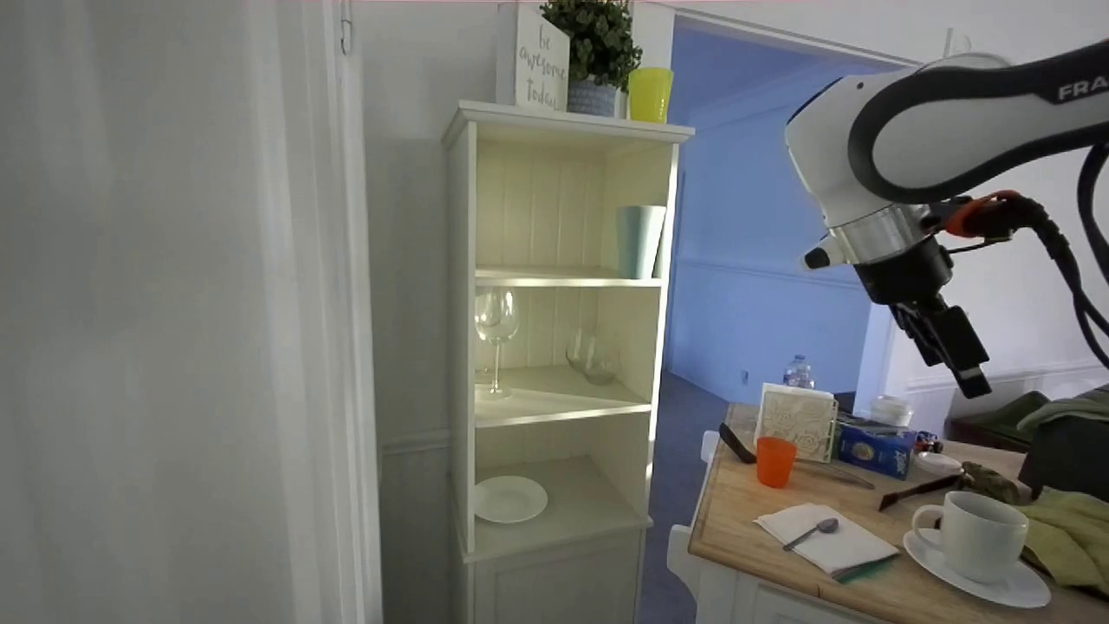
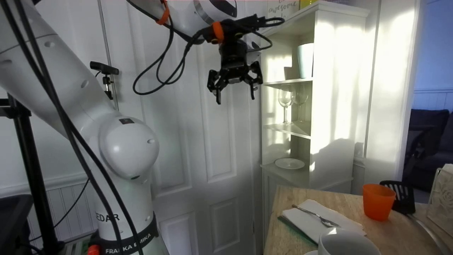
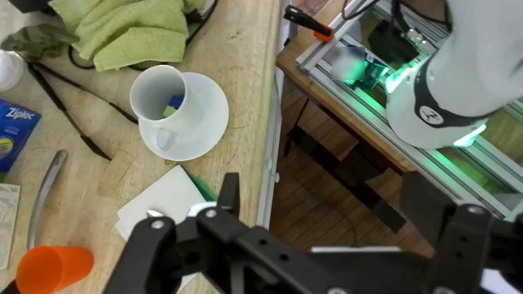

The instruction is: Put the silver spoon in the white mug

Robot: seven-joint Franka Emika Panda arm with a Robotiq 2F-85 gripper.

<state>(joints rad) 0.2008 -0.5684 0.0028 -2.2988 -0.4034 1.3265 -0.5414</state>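
Atop cabinet: sign "be awesome today" | box: "Ziploc" | spoon on napkin | end effector spread wide

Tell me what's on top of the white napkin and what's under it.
The silver spoon lies on the white napkin. A green layer peeks out beneath one edge; anything else underneath is covered.

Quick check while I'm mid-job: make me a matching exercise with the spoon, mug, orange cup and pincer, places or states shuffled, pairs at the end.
1. silver spoon
2. white mug
3. orange cup
4. pincer

A. beside the black slotted spatula
B. open, holding nothing
C. on the white napkin
D. on the white saucer

Pairs: 1-C; 2-D; 3-A; 4-B
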